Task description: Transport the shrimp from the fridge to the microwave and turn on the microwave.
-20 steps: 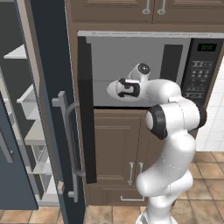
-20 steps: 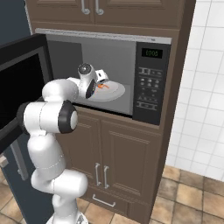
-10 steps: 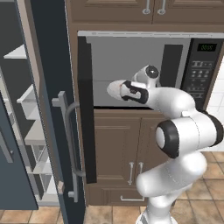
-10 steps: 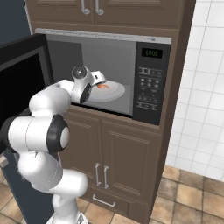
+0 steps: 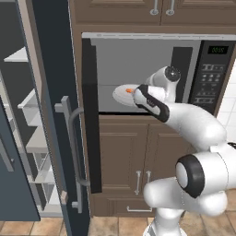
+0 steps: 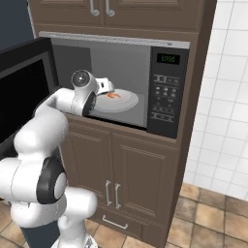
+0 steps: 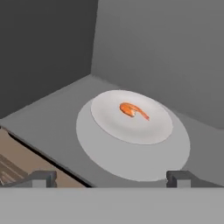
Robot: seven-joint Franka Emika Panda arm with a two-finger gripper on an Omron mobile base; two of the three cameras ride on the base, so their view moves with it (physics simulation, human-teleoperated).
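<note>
One shrimp (image 7: pixel 133 110), small and orange, lying on one white plate (image 7: pixel 113 127) inside one open microwave (image 6: pixel 167 92), on its grey turntable. One gripper (image 7: pixel 112 178) just inside the cavity mouth, fingers spread wide apart, holding nothing, well short of the shrimp. One fridge (image 5: pixel 50 115) to the left, door open, pale shelves partly cut off. Plate partly hidden by the arm in both base views.
</note>
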